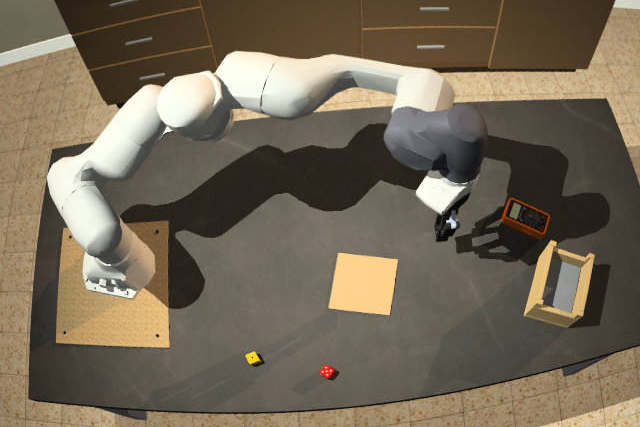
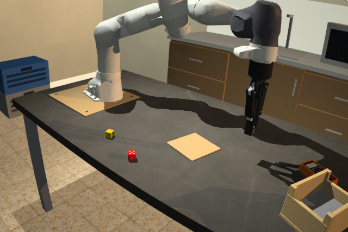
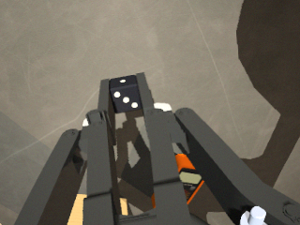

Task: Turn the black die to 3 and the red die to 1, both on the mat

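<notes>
My gripper [image 1: 442,236] [image 2: 250,132] [image 3: 125,89] is shut on the black die [image 3: 123,90] and holds it above the table, right of the mat. Three pips show on the die's large face toward the wrist camera and one pip on the narrower face beyond; the fingers hide the die in the top and exterior views. The tan mat [image 1: 363,283] [image 2: 193,146] lies mid-table. The red die [image 1: 326,371] [image 2: 131,155] sits flat off the mat near the front edge, five on top, one on a side. The yellow die [image 1: 252,358] [image 2: 110,133] sits flat further left, one on top.
An orange multimeter [image 1: 525,217] [image 2: 317,169] [image 3: 185,161] lies right of the gripper. A wooden open box [image 1: 538,282] [image 2: 297,212] stands at the right, in front of the multimeter. The arm's base stands on a wooden board [image 1: 113,334] [image 2: 84,111] at the left.
</notes>
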`<move>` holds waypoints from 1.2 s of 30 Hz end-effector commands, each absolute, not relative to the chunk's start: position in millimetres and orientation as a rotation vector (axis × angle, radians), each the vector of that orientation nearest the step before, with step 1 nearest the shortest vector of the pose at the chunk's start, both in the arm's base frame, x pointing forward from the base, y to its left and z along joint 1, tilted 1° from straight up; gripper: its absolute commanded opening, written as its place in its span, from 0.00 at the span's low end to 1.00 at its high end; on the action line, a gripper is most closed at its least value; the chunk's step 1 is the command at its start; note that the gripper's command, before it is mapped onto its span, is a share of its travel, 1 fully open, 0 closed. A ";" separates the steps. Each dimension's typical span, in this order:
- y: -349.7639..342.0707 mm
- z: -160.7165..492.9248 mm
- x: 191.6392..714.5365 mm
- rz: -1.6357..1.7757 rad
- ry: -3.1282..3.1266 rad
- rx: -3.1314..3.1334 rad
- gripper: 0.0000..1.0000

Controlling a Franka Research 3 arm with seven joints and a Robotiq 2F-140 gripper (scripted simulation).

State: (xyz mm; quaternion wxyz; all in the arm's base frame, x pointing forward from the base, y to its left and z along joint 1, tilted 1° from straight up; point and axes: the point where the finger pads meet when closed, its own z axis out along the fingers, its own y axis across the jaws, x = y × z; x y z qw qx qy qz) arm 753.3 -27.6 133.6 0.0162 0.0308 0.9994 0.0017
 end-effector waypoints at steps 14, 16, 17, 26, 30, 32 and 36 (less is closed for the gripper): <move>-33.2 138.3 739.0 0.004 3.129 0.128 0.21; -43.5 140.8 725.4 -0.003 3.126 0.144 0.21; -50.2 142.1 715.6 -0.006 3.124 0.155 0.21; -91.5 141.4 626.7 0.004 3.123 0.232 0.21; -95.5 139.7 613.6 0.010 3.124 0.241 0.21; -95.5 139.7 613.6 0.010 3.124 0.241 0.21; -95.5 139.7 613.6 0.010 3.124 0.241 0.21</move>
